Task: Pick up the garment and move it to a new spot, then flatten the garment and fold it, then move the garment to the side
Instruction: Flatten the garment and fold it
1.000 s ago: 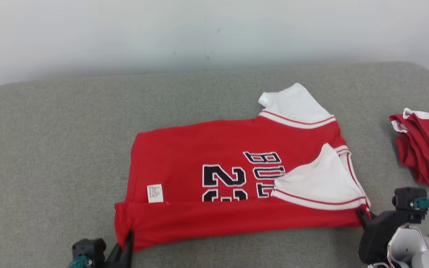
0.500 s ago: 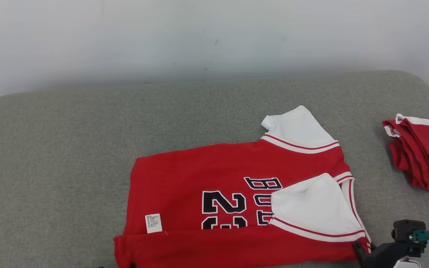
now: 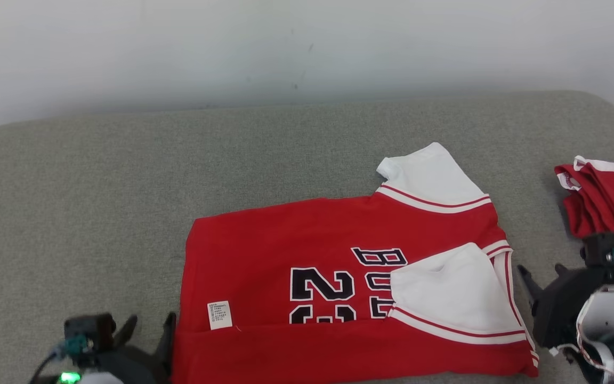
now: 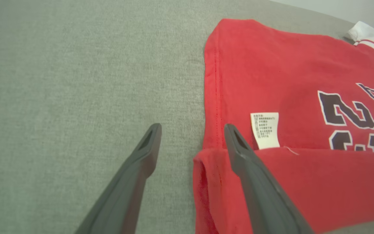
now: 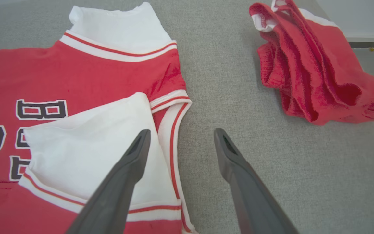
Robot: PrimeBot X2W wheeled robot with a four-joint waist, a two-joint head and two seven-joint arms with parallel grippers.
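head view: the red jersey (image 3: 307,250) lies flat on the grey cushion (image 3: 99,202), its near edge and one white sleeve (image 3: 445,290) folded over the print. left gripper (image 3: 148,328) and right gripper (image 3: 544,277) flank the fold's two ends, fingers spread and empty, likely placed for the next fold.

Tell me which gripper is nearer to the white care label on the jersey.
Left. The left gripper sits open just beside the care label at the hem corner of the jersey; the right gripper is open off the sleeve end, across the whole jersey.
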